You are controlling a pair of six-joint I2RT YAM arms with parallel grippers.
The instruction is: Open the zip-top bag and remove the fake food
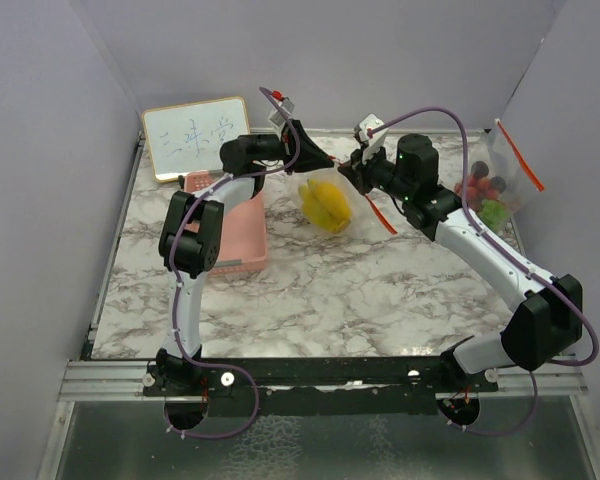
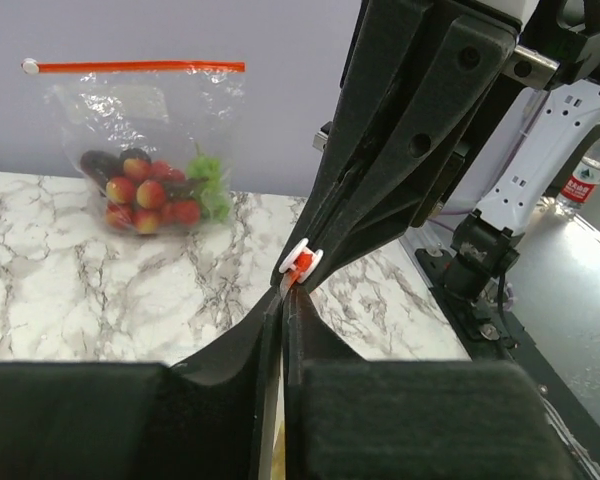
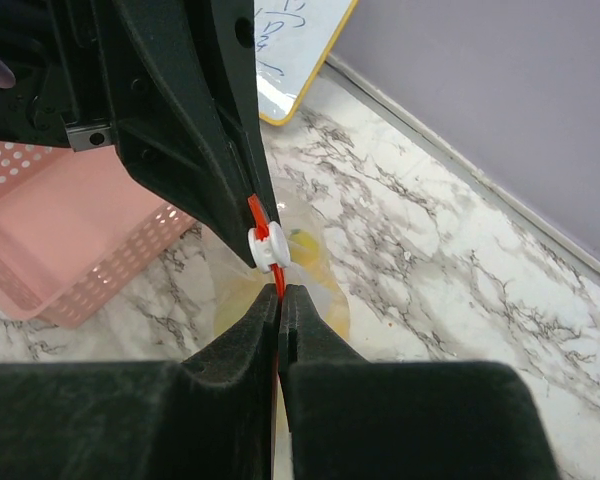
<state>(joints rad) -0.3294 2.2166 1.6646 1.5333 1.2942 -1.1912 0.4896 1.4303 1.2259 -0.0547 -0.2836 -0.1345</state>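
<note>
**Both pincers on the zip edge, bag hanging mid-frame**

The zip-top bag [image 1: 308, 190] hangs at the centre of the top view, with the yellow fake food [image 1: 327, 207] sagging in its bottom. The left gripper [image 2: 283, 330] is pinched together on the bag's edge just under the white slider [image 2: 302, 262]. The right gripper [image 3: 279, 315] is clamped on the orange zip strip [image 3: 258, 213]. I judge the film thin, limp and slippery, the fruit light and hard. Best hold is the stiffer strip or the slider, not the film.

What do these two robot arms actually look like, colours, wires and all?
The left arm and right arm are slim white tubes linked by chunky black joints. A thin purple cable loops loosely along each. The left gripper and right gripper are black, each with two wedge-shaped fingers tapering to narrow tips.
</note>
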